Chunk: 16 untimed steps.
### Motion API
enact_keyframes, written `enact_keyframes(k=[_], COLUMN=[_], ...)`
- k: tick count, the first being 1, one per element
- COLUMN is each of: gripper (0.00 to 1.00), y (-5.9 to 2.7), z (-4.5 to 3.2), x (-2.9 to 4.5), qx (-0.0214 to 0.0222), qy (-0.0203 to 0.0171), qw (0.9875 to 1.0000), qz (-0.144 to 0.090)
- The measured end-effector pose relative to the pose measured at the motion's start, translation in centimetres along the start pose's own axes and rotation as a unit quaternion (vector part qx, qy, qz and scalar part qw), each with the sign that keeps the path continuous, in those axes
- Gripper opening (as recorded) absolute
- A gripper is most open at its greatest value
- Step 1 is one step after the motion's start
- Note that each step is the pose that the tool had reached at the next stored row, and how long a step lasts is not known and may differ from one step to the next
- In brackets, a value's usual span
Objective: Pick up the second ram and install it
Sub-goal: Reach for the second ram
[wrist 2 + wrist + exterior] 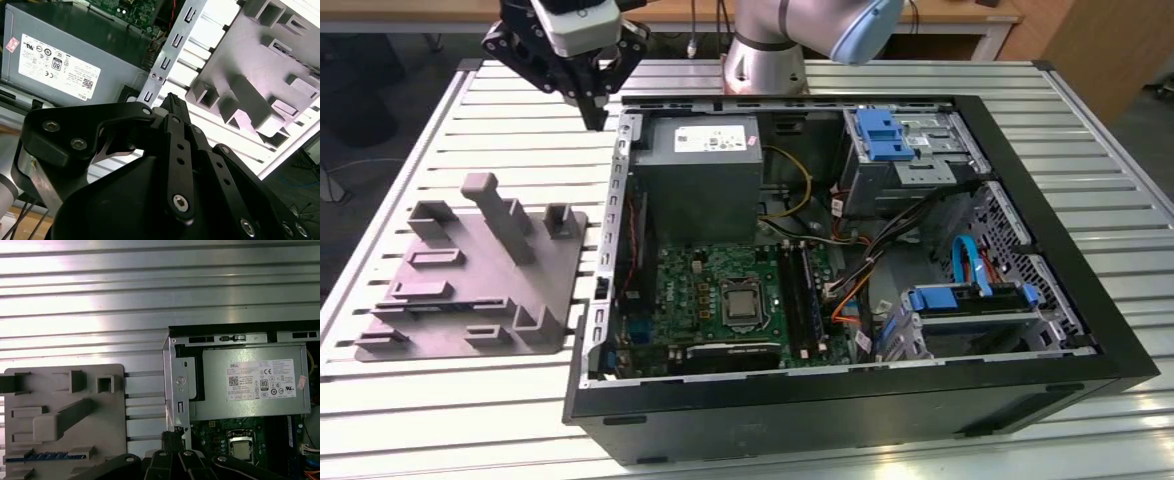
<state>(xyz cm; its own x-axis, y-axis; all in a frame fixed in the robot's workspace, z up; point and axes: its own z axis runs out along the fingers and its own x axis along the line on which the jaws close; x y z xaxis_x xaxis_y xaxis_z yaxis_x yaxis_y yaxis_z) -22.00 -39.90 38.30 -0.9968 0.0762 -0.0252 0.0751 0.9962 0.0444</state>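
Note:
The second ram (47, 456) is a long thin dark stick with bluish glints, lying in a slot near one end of the grey holder block (60, 410). My gripper (598, 116) hangs over the slatted table, just outside the back corner of the open computer case (630, 130) on the exterior view's left. It is well above and behind the holder block (480, 280). Its black fingers (172, 107) meet at a point with nothing seen between them; their tips also appear in the first wrist view (172, 441). The long black slots (803, 295) run beside the processor on the green board (720, 300).
The grey power supply (700, 165) fills the case's back left. Blue drive brackets (881, 135) and cables crowd the case's right side. An upright post (500, 215) and several raised blocks stand on the holder. The arm's base (767, 60) sits behind the case.

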Motion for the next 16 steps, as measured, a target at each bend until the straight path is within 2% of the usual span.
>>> enact_keyframes(k=[16], gripper=[0.1], y=[-0.13], z=[0.51], x=[1.44], qx=[0.0], qy=[0.0], qw=[1.0], qz=[0.0])
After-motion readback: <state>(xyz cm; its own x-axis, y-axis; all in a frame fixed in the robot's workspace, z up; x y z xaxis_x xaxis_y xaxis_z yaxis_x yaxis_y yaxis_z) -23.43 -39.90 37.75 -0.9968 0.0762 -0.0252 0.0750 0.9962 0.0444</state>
